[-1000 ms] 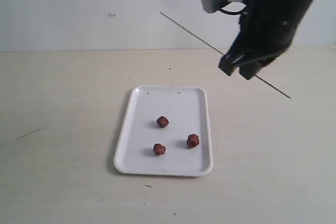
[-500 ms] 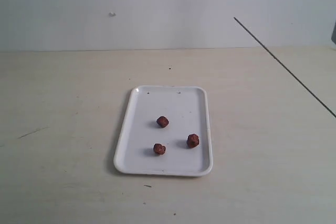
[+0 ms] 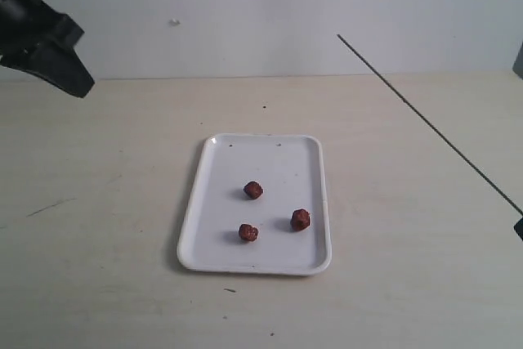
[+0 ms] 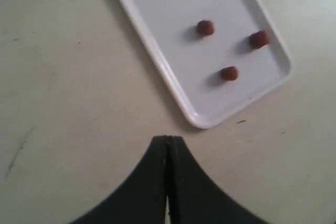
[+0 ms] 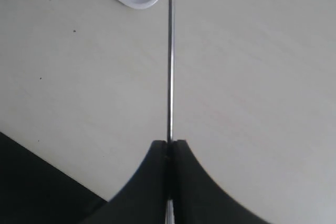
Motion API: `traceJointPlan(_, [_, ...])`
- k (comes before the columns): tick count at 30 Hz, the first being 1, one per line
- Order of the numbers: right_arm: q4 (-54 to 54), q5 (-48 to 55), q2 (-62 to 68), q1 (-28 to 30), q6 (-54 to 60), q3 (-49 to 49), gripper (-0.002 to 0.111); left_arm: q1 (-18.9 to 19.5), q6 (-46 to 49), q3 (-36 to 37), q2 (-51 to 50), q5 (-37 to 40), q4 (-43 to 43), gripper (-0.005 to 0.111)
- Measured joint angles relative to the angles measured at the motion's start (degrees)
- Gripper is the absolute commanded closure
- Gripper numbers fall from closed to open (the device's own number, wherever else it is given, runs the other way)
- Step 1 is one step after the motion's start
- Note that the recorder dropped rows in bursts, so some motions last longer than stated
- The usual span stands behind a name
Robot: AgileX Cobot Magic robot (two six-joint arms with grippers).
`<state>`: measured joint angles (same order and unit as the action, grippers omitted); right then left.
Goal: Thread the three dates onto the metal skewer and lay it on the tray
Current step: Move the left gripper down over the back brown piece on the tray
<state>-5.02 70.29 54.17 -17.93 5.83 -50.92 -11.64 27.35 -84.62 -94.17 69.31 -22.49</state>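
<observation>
tray (image 3: 221, 202): flat white plastic, rounded corners, low rim, sitting on the pale table (image 3: 98, 226)
dates (image 3: 253, 190): three wrinkly reddish-brown lumps loose in the tray, one about dead centre, the others toward 4 and 6 o'clock
skewer (image 3: 429, 123): skinny straight grey metal rod, slanting in the air at the tray's 2 o'clock
right gripper (image 5: 169, 142): black fingers pinched on the skewer's end
left gripper (image 4: 168, 139): clamped together, nothing in it, out at the tray's 10 o'clock
</observation>
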Motion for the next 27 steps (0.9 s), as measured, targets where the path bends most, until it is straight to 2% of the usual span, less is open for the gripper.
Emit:
traceJointPlan(2, [0.00, 0.00, 0.00, 0.00, 0.00, 0.00, 0.108, -1.68, 0.53, -1.74, -2.78, 0.06, 3.48, 0.107])
traceJointPlan(9, [0.00, 0.00, 0.00, 0.00, 0.00, 0.00, 0.108, -9.33, 2.26, -8.82, -15.01, -2.38, 7.88, 0.107])
traceJointPlan(16, [0.84, 0.00, 0.00, 0.00, 0.00, 0.00, 0.108, -17.25, -1.37, -21.37, -29.41, -1.09, 11.14, 0.107])
traceJointPlan(21, [0.99, 0.00, 0.00, 0.00, 0.00, 0.00, 0.108, -21.75, -2.06, -29.25, -35.07, -1.09, 11.22, 0.106])
traceJointPlan(23, [1.03, 0.00, 0.00, 0.00, 0.00, 0.00, 0.108, -23.35, -2.06, -30.41, -36.12, -1.09, 11.26, 0.102])
traceJointPlan(27, [1.24, 0.00, 0.00, 0.00, 0.00, 0.00, 0.108, -25.22, -2.20, -30.78, -36.70, -0.18, 11.35, 0.076])
